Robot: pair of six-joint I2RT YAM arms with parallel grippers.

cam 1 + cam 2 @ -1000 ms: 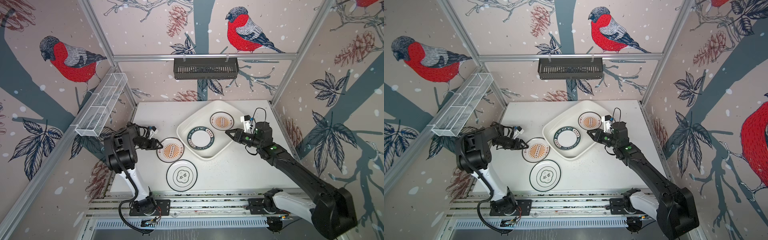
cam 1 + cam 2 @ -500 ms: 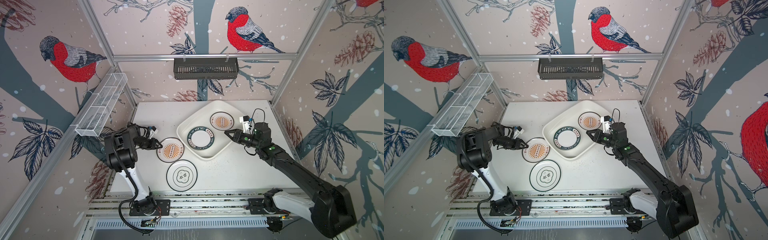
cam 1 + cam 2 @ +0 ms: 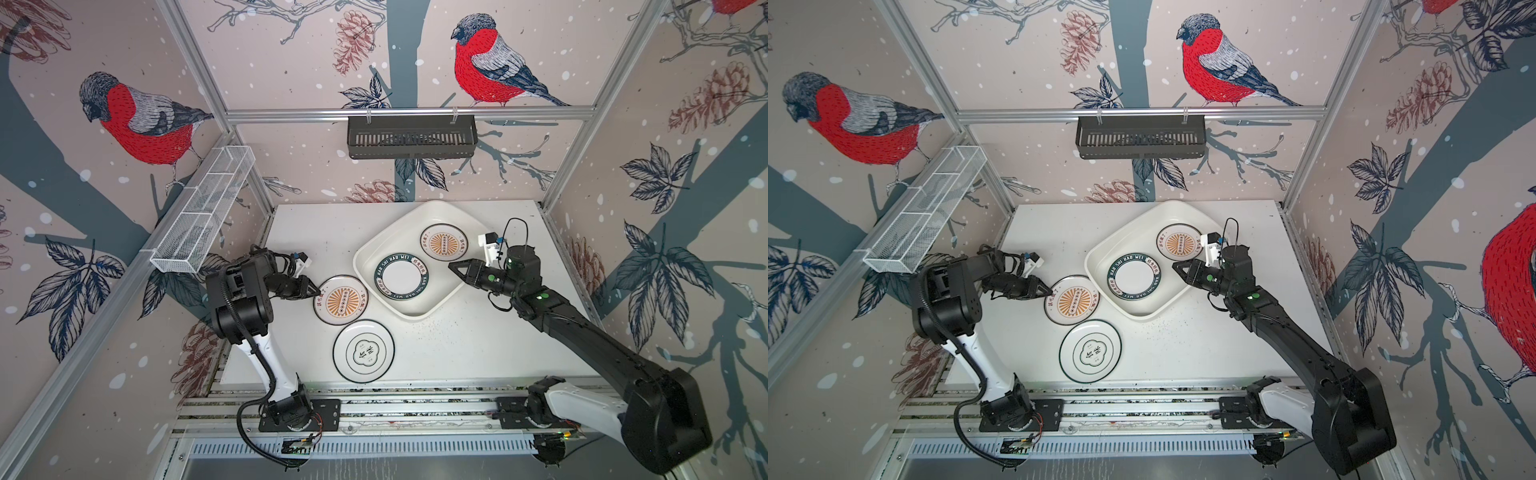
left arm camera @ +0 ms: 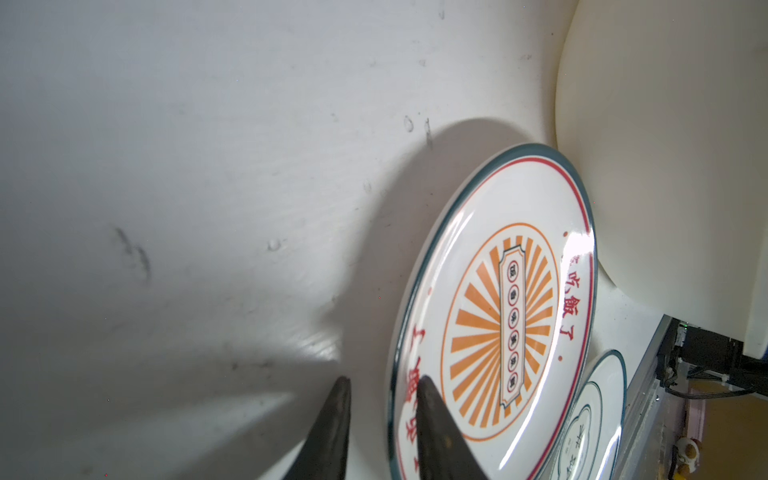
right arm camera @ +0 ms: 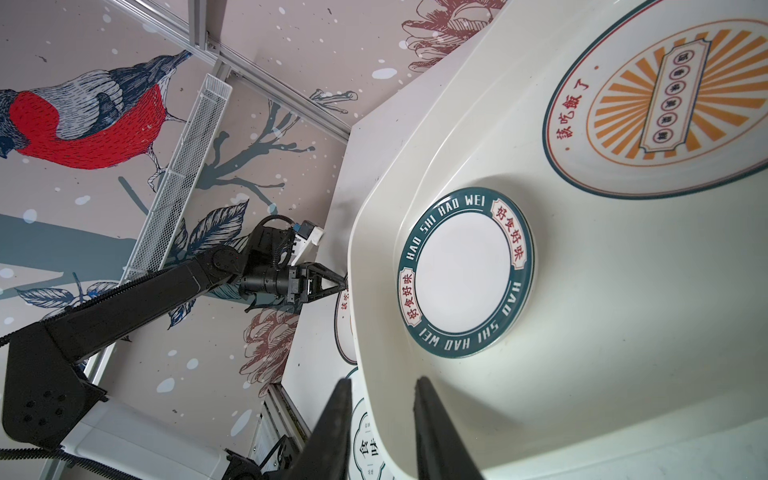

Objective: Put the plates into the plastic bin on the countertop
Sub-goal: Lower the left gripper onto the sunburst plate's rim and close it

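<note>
Straddling the left rim of the sunburst plate (image 3: 340,300), probably to lift it edge-on, the left gripper (image 3: 316,289) keeps a narrow gap; whether it pinches, I cannot tell. That plate lies on the countertop (image 3: 478,345) left of centre, just beside the plastic bin (image 3: 399,237). The right gripper (image 3: 452,266) hovers at the bin's right edge, fingers slightly spread and empty.

plastic bin (image 3: 1133,239) | holds two plates (image 3: 1133,277) | two more on countertop (image 3: 1204,345)

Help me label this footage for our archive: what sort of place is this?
Probably a robot test cell, not a real kitchen: bird-print panels on an aluminium frame enclose a white countertop; the left arm and right arm bolt to a rail at its edge.
</note>
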